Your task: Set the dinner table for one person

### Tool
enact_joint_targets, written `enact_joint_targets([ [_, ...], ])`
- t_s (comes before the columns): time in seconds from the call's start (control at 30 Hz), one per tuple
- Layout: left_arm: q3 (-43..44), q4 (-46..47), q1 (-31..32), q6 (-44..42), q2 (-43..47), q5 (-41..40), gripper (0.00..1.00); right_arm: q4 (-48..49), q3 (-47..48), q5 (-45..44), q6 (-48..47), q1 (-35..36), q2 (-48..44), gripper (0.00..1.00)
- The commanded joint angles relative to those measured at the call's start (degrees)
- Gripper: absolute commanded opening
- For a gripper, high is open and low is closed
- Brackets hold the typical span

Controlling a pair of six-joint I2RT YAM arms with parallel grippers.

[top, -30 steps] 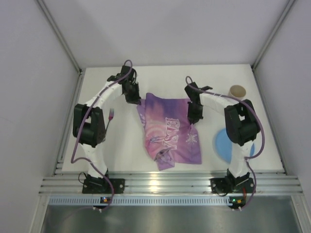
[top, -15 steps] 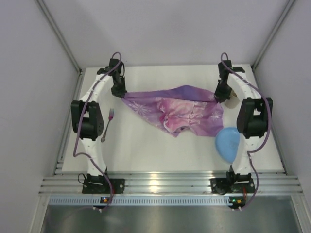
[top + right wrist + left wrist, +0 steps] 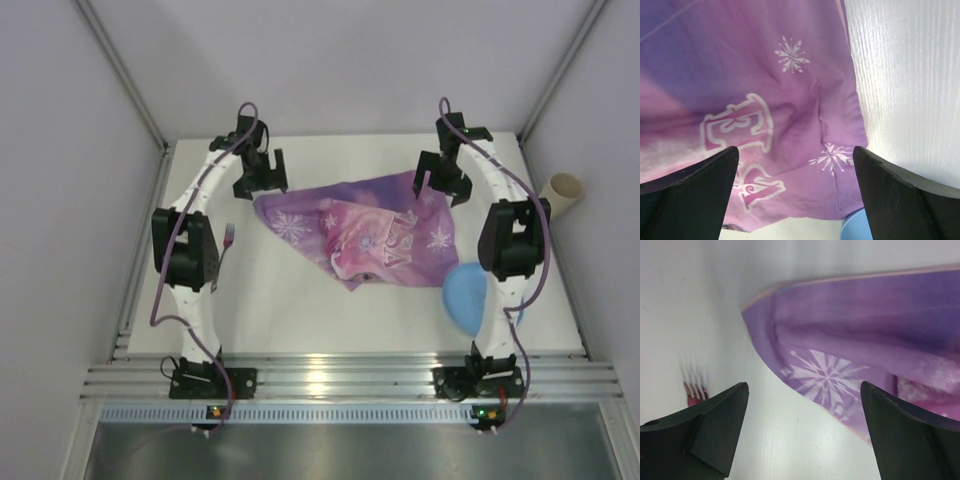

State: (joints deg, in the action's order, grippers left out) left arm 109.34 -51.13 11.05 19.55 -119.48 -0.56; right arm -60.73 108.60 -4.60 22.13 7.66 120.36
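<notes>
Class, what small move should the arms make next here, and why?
Probably lower the left gripper to the folded near edge of the placemat to pull it flat. Both it and the right gripper stand open over the far corners, while the placemat lies bunched on the dinner table.

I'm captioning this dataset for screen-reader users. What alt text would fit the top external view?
A rumpled purple placemat lies on the white table, with the left gripper and right gripper open over its far corners. A pink fork lies at left, a blue plate at right, a tan cup farther right.
</notes>
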Motion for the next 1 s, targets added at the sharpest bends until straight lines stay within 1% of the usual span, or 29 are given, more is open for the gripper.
enact_joint_targets([
  [0.0, -6.6, 0.4, 4.6, 6.0, 8.6, 2.5, 0.99, -1.1, 3.6, 1.3, 0.5, 1.7, -4.2, 0.98],
  [0.03, -8.8, 0.9, 7.4, 6.6, 10.2, 2.4, 0.99, -0.9, 3.5, 1.8, 0.5, 2.2, -4.7, 0.98],
  [0.1, -14.7, 1.7, 9.8, 8.8, 11.1, 2.6, 0.99, -0.6, 3.2, 2.7, 1.0, 3.3, -5.5, 0.98],
  [0.17, -18.4, 2.3, 12.9, 11.4, 11.8, 4.8, 0.99, -0.9, 2.2, 3.9, 1.3, 4.3, -6.2, 0.98],
  [0.2, -21.9, 2.8, 13.9, 12.1, 12.0, 5.2, 0.99, -0.7, 1.5, 4.2, 1.5, 5.4, -6.6, 0.98],
  [0.23, -23.5, 3.0, 15.9, 12.9, 12.2, 5.4, 0.99, -0.4, -0.9, 4.3, 1.4, 6.0, -7.3, 0.98],
  [0.3, -27.4, 3.6, 17.8, 14.0, 12.0, 5.9, 0.99, 1.6, -4.4, 4.3, 1.5, 7.3, -10.0, 0.97],
  [0.33, -28.5, 4.4, 19.1, 14.5, 11.4, 5.9, 0.99, 2.4, -8.3, 4.2, 1.7, 7.6, -10.9, 0.97],
  [0.43, -31.4, 6.6, 19.6, 16.7, 10.1, 6.7, 0.99, 5.0, -15.1, 6.6, 2.0, 8.3, -14.0, 0.97],
  [0.47, -31.8, 7.1, 19.6, 17.4, 9.0, 6.6, 0.99, 5.6, -17.5, 6.8, 2.0, 8.6, -15.1, 0.96],
  [0.53, -31.6, 8.5, 19.6, 17.7, 7.2, 6.7, 0.99, 6.0, -19.4, 6.8, 1.8, 8.8, -15.8, 0.96],
  [0.6, -29.6, 9.0, 19.6, 18.1, 5.8, 5.3, 0.99, 6.3, -21.2, 6.6, 1.2, 8.9, -16.9, 0.96],
  [0.7, -26.7, 9.3, 19.6, 18.7, 4.3, 4.5, 0.99, 5.9, -22.1, 6.1, 0.3, 9.0, -17.9, 0.95],
  [0.8, -25.3, 9.3, 19.6, 19.7, 4.9, 3.8, 0.99, 5.6, -22.7, 5.7, -0.5, 9.0, -19.2, 0.95],
  [0.9, -23.6, 5.8, 19.6, 20.5, 5.1, -1.0, 0.99, 5.4, -23.3, 5.4, -1.0, 8.9, -20.0, 0.95],
  [0.93, -22.9, 4.4, 19.6, 20.6, 4.0, -4.3, 0.99, 5.4, -23.4, 5.5, -1.2, 8.9, -20.2, 0.96],
  [0.97, -21.6, 3.3, 19.6, 20.4, 3.2, -5.6, 0.99, 5.4, -23.7, 5.5, -1.3, 8.9, -20.4, 0.95],
])
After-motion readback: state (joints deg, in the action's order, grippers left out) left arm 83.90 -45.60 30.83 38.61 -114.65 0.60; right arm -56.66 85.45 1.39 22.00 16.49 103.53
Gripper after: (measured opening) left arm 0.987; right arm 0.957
